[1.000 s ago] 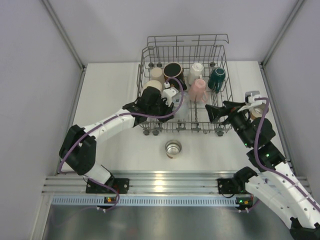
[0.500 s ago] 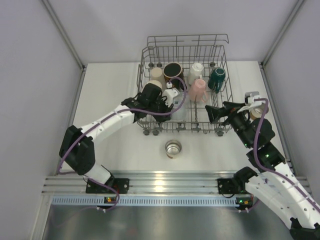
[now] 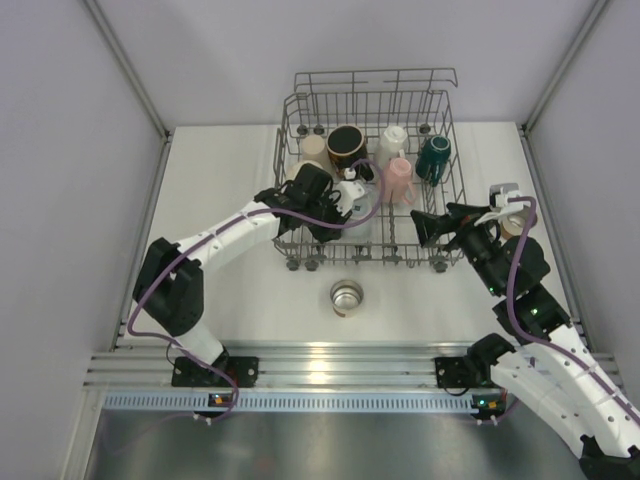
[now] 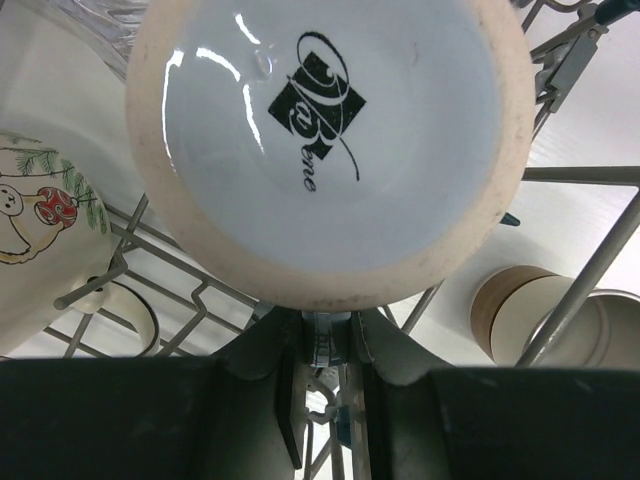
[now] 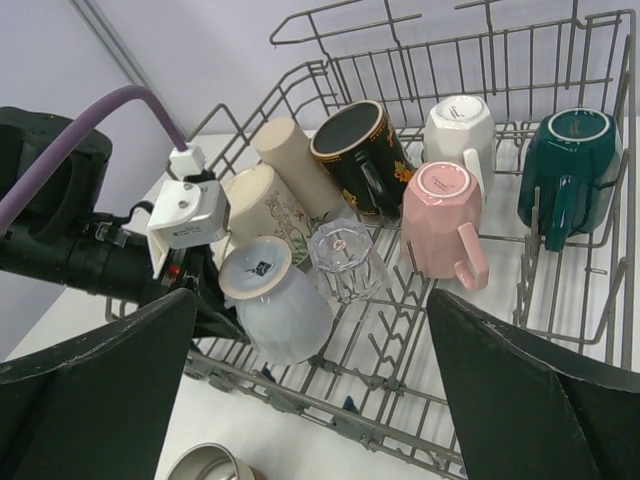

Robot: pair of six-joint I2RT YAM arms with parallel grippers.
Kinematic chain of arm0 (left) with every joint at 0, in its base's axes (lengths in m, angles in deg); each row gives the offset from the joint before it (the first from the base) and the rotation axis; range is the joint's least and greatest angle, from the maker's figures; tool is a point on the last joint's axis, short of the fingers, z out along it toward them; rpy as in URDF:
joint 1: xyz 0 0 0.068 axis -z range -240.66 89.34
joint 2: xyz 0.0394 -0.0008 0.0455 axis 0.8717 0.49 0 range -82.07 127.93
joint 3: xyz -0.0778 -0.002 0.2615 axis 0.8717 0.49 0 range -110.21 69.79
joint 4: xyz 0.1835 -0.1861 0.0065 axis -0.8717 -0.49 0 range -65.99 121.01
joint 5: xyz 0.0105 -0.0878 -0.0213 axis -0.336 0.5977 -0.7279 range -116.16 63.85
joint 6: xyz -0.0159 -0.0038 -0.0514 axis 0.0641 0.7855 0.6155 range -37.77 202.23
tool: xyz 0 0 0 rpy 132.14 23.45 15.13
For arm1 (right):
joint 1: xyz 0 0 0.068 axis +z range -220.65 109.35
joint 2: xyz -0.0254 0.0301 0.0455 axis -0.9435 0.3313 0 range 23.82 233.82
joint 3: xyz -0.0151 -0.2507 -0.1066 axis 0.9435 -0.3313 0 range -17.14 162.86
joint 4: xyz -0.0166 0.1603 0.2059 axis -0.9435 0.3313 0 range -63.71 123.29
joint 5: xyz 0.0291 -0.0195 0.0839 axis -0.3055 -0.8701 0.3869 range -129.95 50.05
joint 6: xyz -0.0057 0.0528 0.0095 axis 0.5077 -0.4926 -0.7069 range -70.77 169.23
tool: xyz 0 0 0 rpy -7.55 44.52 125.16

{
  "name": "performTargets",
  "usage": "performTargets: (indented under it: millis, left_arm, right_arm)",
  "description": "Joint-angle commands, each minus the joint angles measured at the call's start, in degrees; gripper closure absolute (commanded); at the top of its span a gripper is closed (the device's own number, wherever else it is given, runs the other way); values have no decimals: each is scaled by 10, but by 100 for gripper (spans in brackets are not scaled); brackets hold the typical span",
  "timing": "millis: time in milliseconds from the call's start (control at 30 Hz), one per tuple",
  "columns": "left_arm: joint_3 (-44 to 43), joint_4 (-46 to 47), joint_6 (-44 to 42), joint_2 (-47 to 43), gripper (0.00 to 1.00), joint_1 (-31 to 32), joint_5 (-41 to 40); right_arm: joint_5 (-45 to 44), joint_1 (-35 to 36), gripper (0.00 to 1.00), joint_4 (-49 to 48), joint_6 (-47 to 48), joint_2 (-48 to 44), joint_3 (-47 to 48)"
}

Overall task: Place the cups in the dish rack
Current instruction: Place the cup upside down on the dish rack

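White glazed cup (image 4: pixel 320 150) is clamped base-up, prob. for drainage, by left gripper (image 4: pixel 325 345) w/in grey wire dish rack (image 3: pixel 395 238); right gripper (image 3: pixel 418 228) held apart, empty.

Flat white tabletop (image 3: pixel 220 180), large grey wire dish rack (image 3: pixel 372 106) on small wheels toward the far side, shiny round steel cup (image 3: pixel 346 296) upright just before it — apart from the rack (tan cup (image 3: pixel 516 222) at right, mostly hidden).

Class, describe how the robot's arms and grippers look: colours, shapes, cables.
Left arm and right arm: white links, black joints, a purple cable along each. Left gripper: dark fingers, white box behind them. Right gripper: broad black fingers.
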Motion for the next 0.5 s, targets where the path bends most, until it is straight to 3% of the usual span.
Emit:
performTargets:
  millis: [0,467]
  left_arm:
    - [-12,-25,-17,1,100,8,20]
    - [-6,-25,-2,25,68,8,34]
  right_arm:
    - [-9,11,1,-8,13,-4,2]
    - [-11,11,1,-10,12,-4,1]
